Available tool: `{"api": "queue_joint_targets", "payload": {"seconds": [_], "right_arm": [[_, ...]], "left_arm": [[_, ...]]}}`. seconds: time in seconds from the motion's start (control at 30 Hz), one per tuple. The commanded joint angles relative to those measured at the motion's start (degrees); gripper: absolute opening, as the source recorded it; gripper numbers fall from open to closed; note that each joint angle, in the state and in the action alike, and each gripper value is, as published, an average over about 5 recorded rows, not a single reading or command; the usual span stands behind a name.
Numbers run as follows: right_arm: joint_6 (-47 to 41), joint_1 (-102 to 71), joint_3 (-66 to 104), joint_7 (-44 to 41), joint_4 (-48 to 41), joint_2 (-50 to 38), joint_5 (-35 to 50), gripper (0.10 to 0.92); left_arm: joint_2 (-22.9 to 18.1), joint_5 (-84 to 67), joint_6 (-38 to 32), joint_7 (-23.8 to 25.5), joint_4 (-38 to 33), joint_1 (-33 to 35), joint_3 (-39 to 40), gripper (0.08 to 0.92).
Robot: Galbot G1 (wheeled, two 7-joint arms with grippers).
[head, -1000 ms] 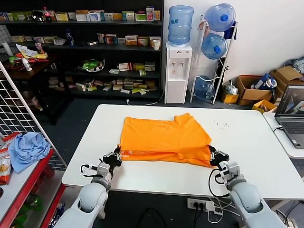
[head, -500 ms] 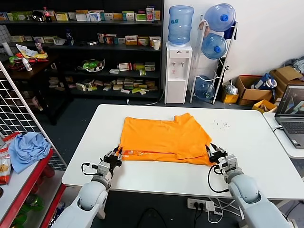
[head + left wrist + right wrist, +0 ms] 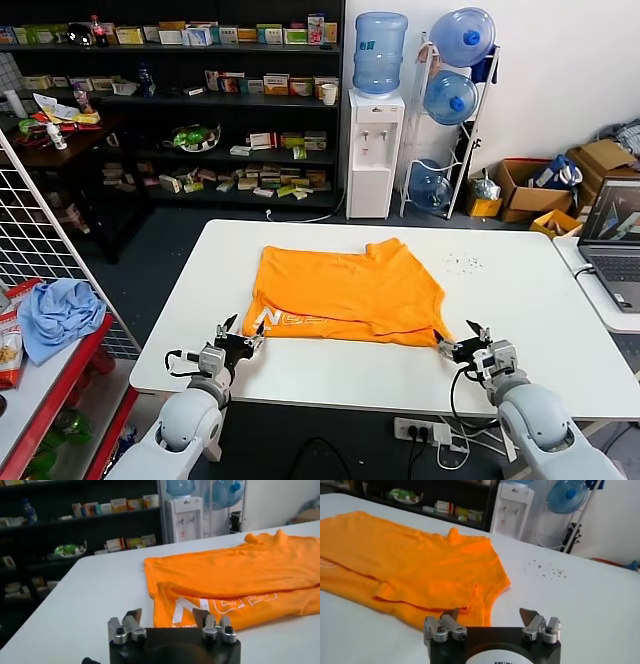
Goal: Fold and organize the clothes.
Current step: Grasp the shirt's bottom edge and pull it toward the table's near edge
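Observation:
The clothes are one bright orange T-shirt (image 3: 345,285), lying partly folded in the middle of the white table (image 3: 520,300). White lettering (image 3: 285,322) shows on its near strip. My left gripper (image 3: 240,341) stands open just off the shirt's near left corner, holding nothing. In the left wrist view the open gripper (image 3: 167,615) faces the lettered edge of the T-shirt (image 3: 235,575). My right gripper (image 3: 462,346) is open beside the near right corner, also empty. The right wrist view has that gripper (image 3: 489,614) just short of the T-shirt (image 3: 410,560).
A laptop (image 3: 612,250) sits on a side table at the right. A light blue cloth (image 3: 58,315) lies on a red shelf at the left, in front of a wire grid (image 3: 40,240). Shelves, a water dispenser (image 3: 375,150) and boxes stand beyond the table.
Both grippers have opened and let go of the shirt's near corners, drawing back slightly toward me. The near strip has settled flat, showing more of the white lettering.

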Motion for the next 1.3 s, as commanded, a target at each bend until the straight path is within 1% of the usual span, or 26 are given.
{"api": "queue_joint_targets", "payload": {"seconds": [0.03, 0.1, 0.2, 0.4, 0.67, 0.8, 0.9, 1.0, 1.13, 1.3], "right_arm": [[-1.14, -2.06, 0.91, -0.45, 0.52, -0.39, 1.19, 0.79], [-0.79, -1.67, 0.37, -0.7, -0.24, -0.06, 0.97, 0.743], [-0.34, -0.87, -0.31, -0.91, -1.5, 0.6, 0.72, 0.656], [-0.61, -0.24, -1.27, -0.68, -2.6, 1.37, 0.48, 0.483], [-2.95, -1.84, -2.07, 0.64, -0.88, 0.07, 0.65, 0.249], [-3.11, -2.83, -1.52, 1.07, 0.21, -0.41, 0.93, 0.149], [-3.1, -3.89, -1.01, 1.51, 1.28, -0.96, 1.33, 0.125], [-3.67, -5.69, -0.59, 2.49, 4.0, -2.05, 2.2, 0.125], [-4.99, -8.92, 0.23, 3.67, 8.58, -3.89, 2.75, 0.125], [-5.82, -13.22, 1.59, 4.56, 12.44, -5.16, 2.36, 0.125]], "left_arm": [[0.29, -2.0, 0.9, -0.37, 0.33, 0.29, -0.02, 0.788], [0.29, -2.01, 0.94, -0.32, 0.69, 0.32, -0.14, 0.804], [0.25, -2.06, 0.89, -0.15, 1.47, 0.16, -0.25, 0.755], [0.35, -1.95, 0.87, 0.16, 2.05, 0.16, -0.34, 0.583], [1.23, -1.8, 0.85, 0.87, 0.33, 1.87, -0.23, 0.349], [1.43, -2.76, 1.45, 0.96, -0.31, 2.42, -0.25, 0.237], [1.98, -3.54, 1.93, 0.94, -1.66, 3.3, -0.48, 0.15], [3.51, -4.73, 2.76, 0.65, -4.56, 4.71, -0.82, 0.096], [5.98, -5.93, 3.84, 0.09, -9.6, 7.7, -1.73, 0.089], [8.34, -5.7, 4.27, -0.14, -14.24, 12.51, -3.02, 0.089]]}}
